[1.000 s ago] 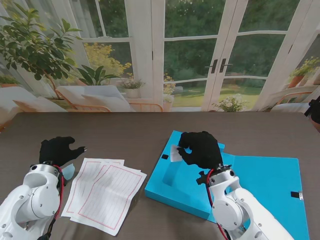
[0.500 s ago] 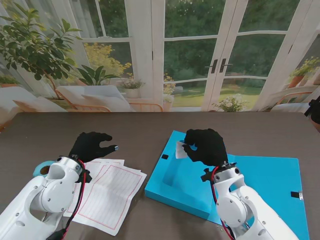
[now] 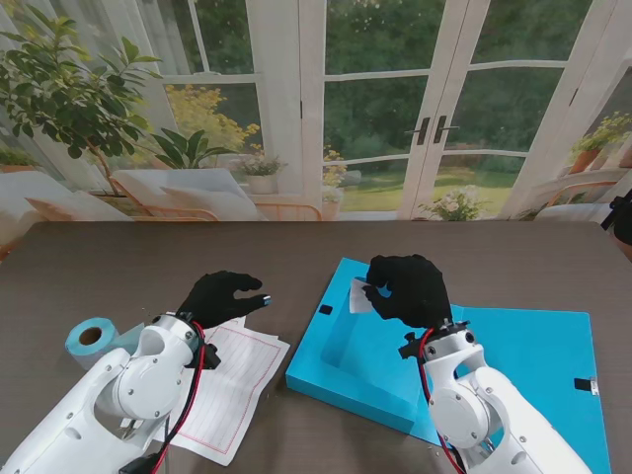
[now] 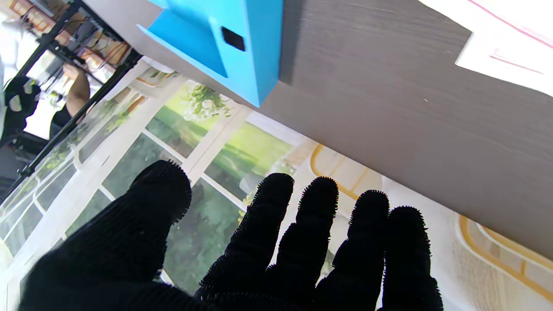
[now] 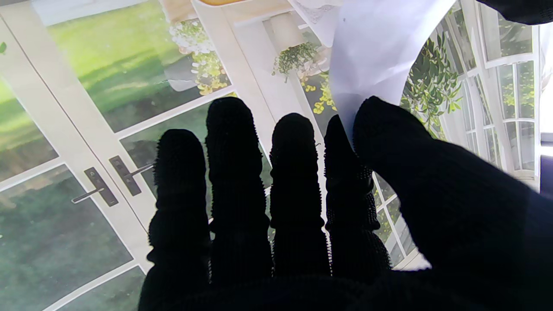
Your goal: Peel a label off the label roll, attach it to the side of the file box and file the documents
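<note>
Though tiny from the stand, label pinched in right hand; left hand spread, empty.

Both my hands wear black knitted gloves, the left hand and the right hand alike, with a nubby, bristly weave that shows plainly on the fingertips in the wrist views. Behind each glove my arms are glossy white, built of rounded, bulbous shells. Red and black cables loop out at each wrist and run back along the forearm.
</note>
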You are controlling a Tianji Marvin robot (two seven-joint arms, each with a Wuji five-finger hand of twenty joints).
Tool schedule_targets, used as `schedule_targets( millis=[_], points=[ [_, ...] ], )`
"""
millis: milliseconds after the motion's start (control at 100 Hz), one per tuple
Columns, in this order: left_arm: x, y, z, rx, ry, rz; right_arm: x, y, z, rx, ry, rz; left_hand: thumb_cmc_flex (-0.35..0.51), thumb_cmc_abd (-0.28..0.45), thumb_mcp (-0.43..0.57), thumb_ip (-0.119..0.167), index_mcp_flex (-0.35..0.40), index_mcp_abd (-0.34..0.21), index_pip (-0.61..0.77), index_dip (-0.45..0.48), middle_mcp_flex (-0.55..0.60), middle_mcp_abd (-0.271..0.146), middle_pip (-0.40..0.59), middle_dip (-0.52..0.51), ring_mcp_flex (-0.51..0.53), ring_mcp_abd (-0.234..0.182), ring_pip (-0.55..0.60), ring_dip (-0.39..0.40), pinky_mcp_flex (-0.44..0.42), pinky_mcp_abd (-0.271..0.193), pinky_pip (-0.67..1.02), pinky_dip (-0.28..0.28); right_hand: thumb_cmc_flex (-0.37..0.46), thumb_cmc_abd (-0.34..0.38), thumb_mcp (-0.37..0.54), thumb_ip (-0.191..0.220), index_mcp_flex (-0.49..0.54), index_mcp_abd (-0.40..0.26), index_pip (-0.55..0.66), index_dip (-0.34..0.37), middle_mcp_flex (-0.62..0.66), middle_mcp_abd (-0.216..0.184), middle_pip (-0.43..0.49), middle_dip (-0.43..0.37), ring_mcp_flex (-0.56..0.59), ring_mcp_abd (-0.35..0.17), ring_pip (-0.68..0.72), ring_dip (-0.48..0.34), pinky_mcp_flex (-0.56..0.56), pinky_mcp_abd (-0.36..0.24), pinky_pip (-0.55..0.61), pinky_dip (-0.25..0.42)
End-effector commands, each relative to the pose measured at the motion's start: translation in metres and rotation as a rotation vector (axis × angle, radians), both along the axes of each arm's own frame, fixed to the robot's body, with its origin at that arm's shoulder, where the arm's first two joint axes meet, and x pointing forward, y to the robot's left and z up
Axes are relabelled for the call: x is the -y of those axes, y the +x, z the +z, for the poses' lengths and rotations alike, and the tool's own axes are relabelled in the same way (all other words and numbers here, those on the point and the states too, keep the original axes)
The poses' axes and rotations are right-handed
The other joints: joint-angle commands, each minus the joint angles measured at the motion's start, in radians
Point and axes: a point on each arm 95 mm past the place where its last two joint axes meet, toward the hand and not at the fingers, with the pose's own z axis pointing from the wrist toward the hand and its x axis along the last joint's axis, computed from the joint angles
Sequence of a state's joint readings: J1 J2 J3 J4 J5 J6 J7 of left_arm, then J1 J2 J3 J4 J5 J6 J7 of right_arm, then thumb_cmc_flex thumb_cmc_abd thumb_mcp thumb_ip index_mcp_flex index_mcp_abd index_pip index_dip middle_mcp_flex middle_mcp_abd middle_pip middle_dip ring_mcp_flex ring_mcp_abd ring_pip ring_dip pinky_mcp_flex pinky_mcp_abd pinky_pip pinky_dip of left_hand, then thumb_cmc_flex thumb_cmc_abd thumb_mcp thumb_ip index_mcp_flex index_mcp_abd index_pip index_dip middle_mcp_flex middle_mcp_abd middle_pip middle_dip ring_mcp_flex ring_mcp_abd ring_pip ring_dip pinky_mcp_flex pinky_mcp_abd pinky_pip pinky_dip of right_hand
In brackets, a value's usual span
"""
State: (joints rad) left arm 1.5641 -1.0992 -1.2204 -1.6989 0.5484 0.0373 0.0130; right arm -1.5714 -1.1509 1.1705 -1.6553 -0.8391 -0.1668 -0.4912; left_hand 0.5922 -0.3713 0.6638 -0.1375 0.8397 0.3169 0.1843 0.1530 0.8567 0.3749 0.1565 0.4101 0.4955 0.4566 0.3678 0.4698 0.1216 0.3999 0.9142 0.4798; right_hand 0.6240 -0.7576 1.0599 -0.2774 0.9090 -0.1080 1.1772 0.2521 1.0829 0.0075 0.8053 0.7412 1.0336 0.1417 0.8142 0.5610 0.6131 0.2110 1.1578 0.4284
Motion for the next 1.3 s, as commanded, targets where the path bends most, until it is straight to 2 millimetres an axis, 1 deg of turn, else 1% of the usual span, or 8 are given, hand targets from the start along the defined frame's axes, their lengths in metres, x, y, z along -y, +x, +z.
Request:
schedule_targets(
  millis=[0,340,480,650,930,1020,1140,1290],
  points=[
    [0.010,0.000,-0.001,-0.021,-0.034,-0.019,-0.005,0.000,-0.002,-0.010,-0.007,0.015,0.007,0.037,-0.020,0.038,-0.018,0.004,-0.017,-0.003,0.000,0.012,-0.001,-0.001,-0.013,0.035,-0.002,0.000,-0.022,-0.004,-0.005,-0.006,0.096,0.029,0.046,0.081,0.022,-0.100,0.108,0.038,-0.009,0.016,-0.010,0.008,0.009,0.006,0.002,-0.006,-0.135,0.012,0.036,-0.010],
    [0.026,-0.003,0.004,-0.119,-0.207,-0.105,-0.020,0.007,0.002,0.003,0.007,0.024,-0.042,0.067,-0.123,0.034,-0.031,-0.100,-0.023,-0.003,-0.050,0.048,-0.004,0.055,-0.068,0.043,-0.005,0.035,-0.083,-0.025,-0.007,0.032,0.100,0.018,0.050,0.098,0.021,-0.099,0.108,0.039,-0.009,0.016,-0.010,0.009,0.011,0.008,0.002,-0.006,-0.134,0.013,0.036,-0.009],
    [0.029,-0.004,0.004,-0.153,-0.254,-0.140,-0.029,0.009,0.003,0.004,0.020,0.031,-0.128,0.078,-0.141,0.036,-0.027,-0.113,-0.017,0.010,-0.079,0.053,-0.016,0.055,-0.097,0.046,-0.034,0.037,-0.113,-0.037,-0.050,0.056,0.103,0.009,0.053,0.109,0.021,-0.099,0.108,0.039,-0.010,0.017,-0.010,0.008,0.011,0.009,0.002,-0.006,-0.135,0.014,0.036,-0.009],
    [0.036,-0.004,0.005,-0.181,-0.312,-0.170,-0.039,0.010,0.004,0.003,0.033,0.041,-0.125,0.072,-0.153,0.031,-0.053,-0.132,-0.037,0.002,-0.103,0.050,-0.022,0.053,-0.113,0.042,-0.052,0.037,-0.124,-0.044,-0.067,0.067,0.107,-0.005,0.062,0.130,0.021,-0.099,0.108,0.039,-0.009,0.017,-0.010,0.008,0.012,0.009,0.003,-0.005,-0.134,0.016,0.036,-0.009],
    [0.045,-0.001,0.005,-0.199,-0.338,-0.230,-0.051,0.014,0.004,-0.017,0.065,0.036,-0.109,0.057,-0.164,0.032,-0.100,-0.202,-0.065,-0.019,-0.145,0.028,-0.029,0.051,-0.137,0.023,-0.081,0.038,-0.145,-0.066,-0.110,0.085,0.111,-0.075,0.110,0.228,0.024,-0.091,0.107,0.038,-0.007,0.020,-0.010,0.008,0.015,0.016,0.001,-0.006,-0.136,0.021,0.035,-0.008],
    [0.048,0.001,0.004,-0.201,-0.341,-0.237,-0.054,0.015,0.004,-0.027,0.077,0.034,-0.109,0.056,-0.170,0.032,-0.137,-0.216,-0.083,-0.029,-0.155,0.026,-0.030,0.050,-0.137,0.022,-0.087,0.040,-0.146,-0.068,-0.119,0.093,0.107,-0.116,0.147,0.287,0.025,-0.088,0.106,0.038,-0.007,0.023,-0.011,0.008,0.016,0.026,0.000,-0.012,-0.136,0.022,0.034,-0.007],
    [0.052,0.003,0.003,-0.200,-0.342,-0.241,-0.056,0.014,0.004,-0.040,0.088,0.035,-0.104,0.049,-0.181,0.032,-0.177,-0.217,-0.134,-0.061,-0.162,0.027,-0.028,0.052,-0.137,0.022,-0.094,0.046,-0.146,-0.070,-0.134,0.109,0.101,-0.163,0.159,0.451,0.026,-0.086,0.106,0.038,-0.005,0.023,-0.012,0.009,0.017,0.034,0.000,-0.019,-0.137,0.023,0.033,-0.006],
    [0.056,0.005,0.003,-0.197,-0.344,-0.246,-0.058,0.013,0.003,-0.054,0.101,0.033,-0.098,0.041,-0.184,0.032,-0.185,-0.207,-0.148,-0.072,-0.163,0.021,-0.028,0.054,-0.138,0.024,-0.098,0.048,-0.146,-0.068,-0.141,0.118,0.096,-0.173,0.086,0.772,0.026,-0.085,0.105,0.039,-0.005,0.024,-0.013,0.010,0.018,0.039,0.000,-0.020,-0.138,0.025,0.032,-0.006]
  ],
)
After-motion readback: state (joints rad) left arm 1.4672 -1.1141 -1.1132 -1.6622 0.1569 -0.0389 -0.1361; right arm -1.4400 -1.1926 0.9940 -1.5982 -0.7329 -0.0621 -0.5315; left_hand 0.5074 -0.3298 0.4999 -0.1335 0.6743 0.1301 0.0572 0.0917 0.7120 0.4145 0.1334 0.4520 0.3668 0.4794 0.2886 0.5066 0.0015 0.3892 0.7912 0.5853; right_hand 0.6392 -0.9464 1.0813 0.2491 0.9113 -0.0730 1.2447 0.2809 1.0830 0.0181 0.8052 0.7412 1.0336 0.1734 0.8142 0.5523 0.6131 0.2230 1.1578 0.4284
